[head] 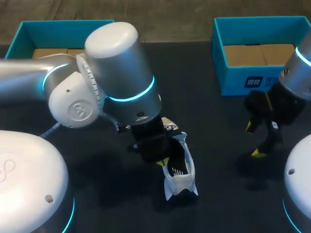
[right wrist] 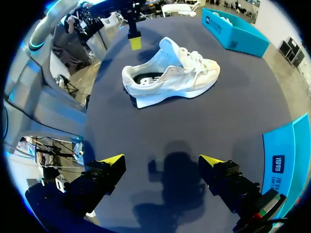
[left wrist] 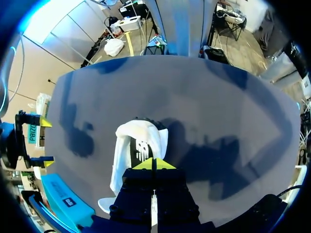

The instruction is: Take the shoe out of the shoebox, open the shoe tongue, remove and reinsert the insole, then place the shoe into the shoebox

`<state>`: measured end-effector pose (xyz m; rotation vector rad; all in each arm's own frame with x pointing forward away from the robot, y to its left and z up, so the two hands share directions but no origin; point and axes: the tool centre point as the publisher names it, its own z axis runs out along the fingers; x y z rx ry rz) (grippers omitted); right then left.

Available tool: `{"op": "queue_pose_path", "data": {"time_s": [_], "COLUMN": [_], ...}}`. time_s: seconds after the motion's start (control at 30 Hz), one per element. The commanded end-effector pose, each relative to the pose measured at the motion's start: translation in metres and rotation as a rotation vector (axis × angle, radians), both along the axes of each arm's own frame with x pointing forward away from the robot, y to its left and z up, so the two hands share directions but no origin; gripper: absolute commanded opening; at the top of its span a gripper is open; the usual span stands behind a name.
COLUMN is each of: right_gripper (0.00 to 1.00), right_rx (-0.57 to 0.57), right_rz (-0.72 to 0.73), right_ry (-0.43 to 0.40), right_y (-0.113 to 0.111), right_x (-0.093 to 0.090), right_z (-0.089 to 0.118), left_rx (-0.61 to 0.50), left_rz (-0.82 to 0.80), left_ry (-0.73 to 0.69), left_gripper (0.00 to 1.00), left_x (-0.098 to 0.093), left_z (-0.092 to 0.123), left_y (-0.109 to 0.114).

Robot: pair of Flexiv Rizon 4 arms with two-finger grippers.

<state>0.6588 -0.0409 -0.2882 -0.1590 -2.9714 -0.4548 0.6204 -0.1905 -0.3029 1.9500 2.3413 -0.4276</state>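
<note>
White lace-up sneaker (right wrist: 170, 73) standing on its sole on the dark table (right wrist: 194, 121), outside both boxes, directly below the left claw (left wrist: 153, 164) and well to the left of the right claw (right wrist: 162, 162). Left claw's yellow tips pressed together, hanging just above the heel opening, apparently pinching nothing. Right claw's tips spread wide, holding nothing, low over bare tabletop. Dark insole (right wrist: 148, 78) showing inside the opening, under the left claw.

Probably light, with a soft, foldable upper and a firmer sole and heel. Likely to tip or slide if pushed from one side only. Best steadied at the heel collar or across the midfoot, with the tongue and the thin, floppy insole taken by an edge.

Open tabletop all round the sneaker and between it and the right claw. Teal cardboard shoebox (head: 243, 77) just beside the right claw, with a wall to clear on any lift. Second teal shoebox (head: 22, 38) well beyond the left claw.
</note>
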Motion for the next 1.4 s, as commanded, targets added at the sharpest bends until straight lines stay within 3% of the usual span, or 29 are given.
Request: {"op": "queue_pose_path", "data": {"time_s": [0.03,0.5,0.97,1.4], "right_gripper": [1.0,1.0,1.0,1.0], "right_rx": [-0.004,-0.004,-0.004,-0.004], "right_rz": [0.001,0.001,0.001,0.001], "right_ry": [0.003,0.003,0.003,0.003], "right_y": [0.002,0.002,0.002,0.002], "right_x": [0.002,0.002,0.002,0.002], "right_z": [-0.002,-0.002,-0.002,-0.002], "left_rx": [0.033,0.109,0.167,0.295], "left_rz": [-0.013,-0.083,-0.146,-0.224], "left_ry": [-0.002,0.011,0.048,0.078], "left_gripper": [0.0,0.0,0.0,0.0], "left_x": [0.004,0.008,0.01,0.002], "left_z": [-0.004,-0.025,-0.047,-0.069], "left_y": [-0.006,-0.014,-0.04,-0.035]}}
